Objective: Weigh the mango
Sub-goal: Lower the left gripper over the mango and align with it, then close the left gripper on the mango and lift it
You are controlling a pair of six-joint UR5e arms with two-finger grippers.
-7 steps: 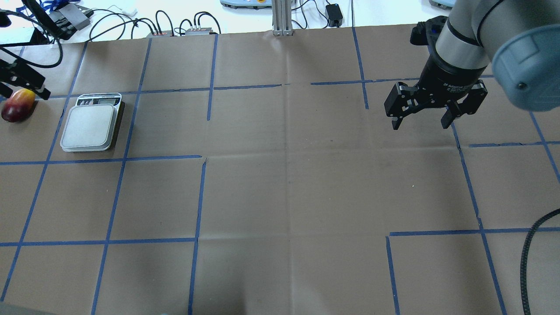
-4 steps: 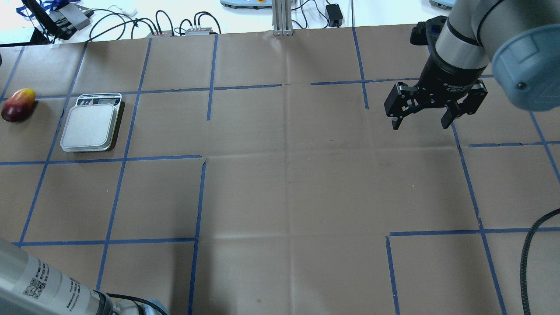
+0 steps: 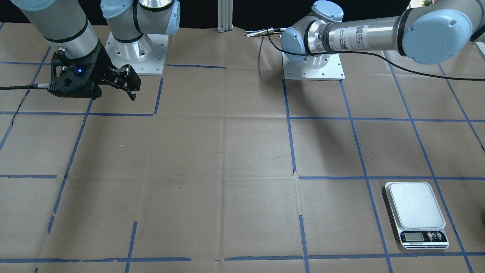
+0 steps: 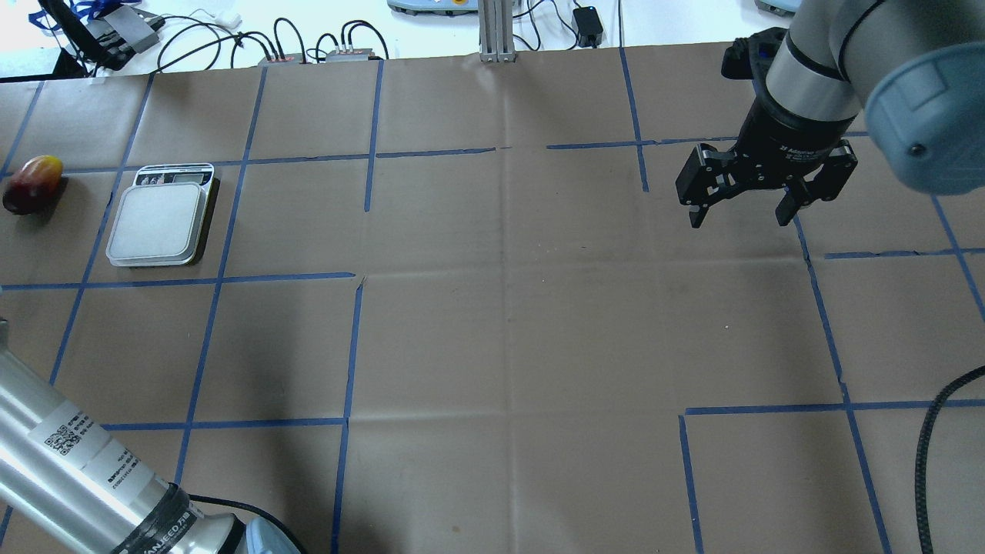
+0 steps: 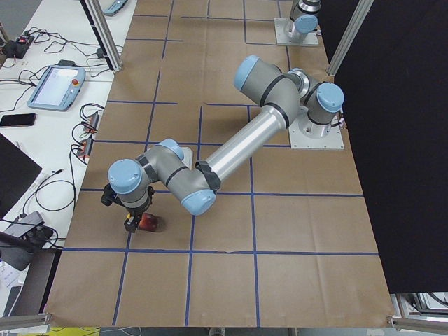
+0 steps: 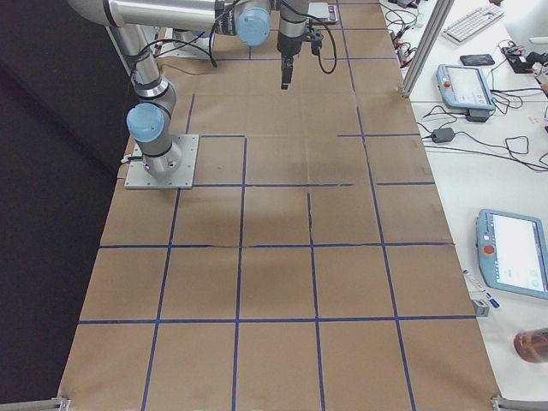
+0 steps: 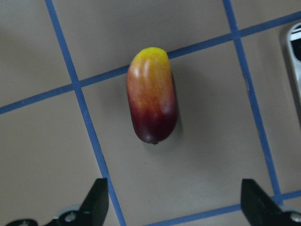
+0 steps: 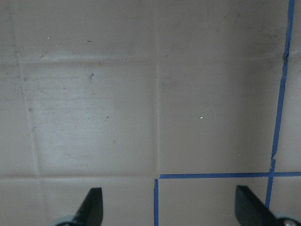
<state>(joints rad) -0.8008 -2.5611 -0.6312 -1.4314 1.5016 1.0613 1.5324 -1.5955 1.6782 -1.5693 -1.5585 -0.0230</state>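
Note:
The mango [image 4: 31, 185], dark red fading to yellow, lies on the brown table at the far left, just left of the white scale [image 4: 158, 223]. In the left wrist view the mango [image 7: 152, 96] lies on the paper beyond my left gripper [image 7: 176, 202], which is open and empty, its fingertips wide apart. In the exterior left view the left gripper [image 5: 133, 217] hangs right beside the mango [image 5: 148, 222]. It is outside the overhead view. My right gripper [image 4: 739, 211] is open and empty above the far right of the table.
The scale [image 3: 415, 210] has a bare platform and its display at one end; its edge shows in the left wrist view [image 7: 296, 61]. My left arm's tube [image 4: 77, 462] crosses the overhead view's bottom left corner. Cables and boxes [image 4: 308, 46] lie past the table's far edge.
My left gripper has left the overhead view's left edge, where it was over the mango, and the left arm's tube has come into the bottom left corner. Mango, scale and right arm are unmoved.

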